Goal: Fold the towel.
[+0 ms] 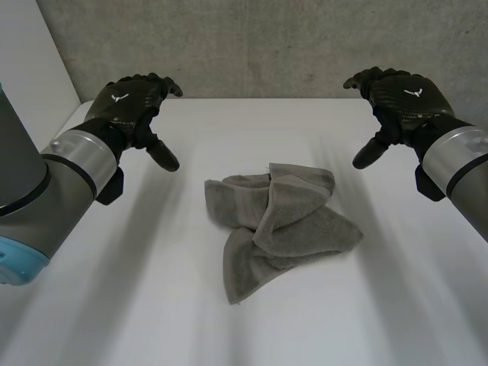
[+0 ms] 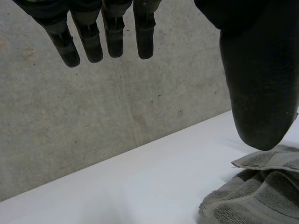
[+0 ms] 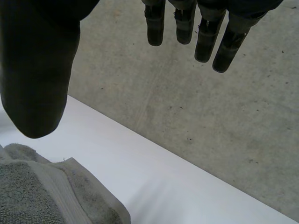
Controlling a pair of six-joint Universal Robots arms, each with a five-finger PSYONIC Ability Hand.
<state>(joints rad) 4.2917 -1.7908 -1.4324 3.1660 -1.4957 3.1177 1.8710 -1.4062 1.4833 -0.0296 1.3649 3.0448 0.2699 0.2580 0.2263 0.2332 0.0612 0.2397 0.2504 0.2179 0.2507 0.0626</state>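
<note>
A grey towel [image 1: 278, 221] lies crumpled in a loose heap at the middle of the white table [image 1: 114, 305]. My left hand [image 1: 130, 107] hovers above the table to the towel's left, fingers [image 2: 88, 39] straight and thumb spread, holding nothing. My right hand [image 1: 400, 95] hovers to the towel's right in the same pose, fingers [image 3: 205, 32] relaxed and empty. In the left wrist view a bunched edge of the towel [image 2: 261, 191] lies below the thumb. In the right wrist view a hemmed part of the towel [image 3: 42, 191] lies beneath the thumb. Neither hand touches the cloth.
A grey concrete wall [image 1: 259, 46] runs along the table's far edge. A pale panel [image 1: 30, 69] stands at the far left. Bare white tabletop surrounds the towel on every side.
</note>
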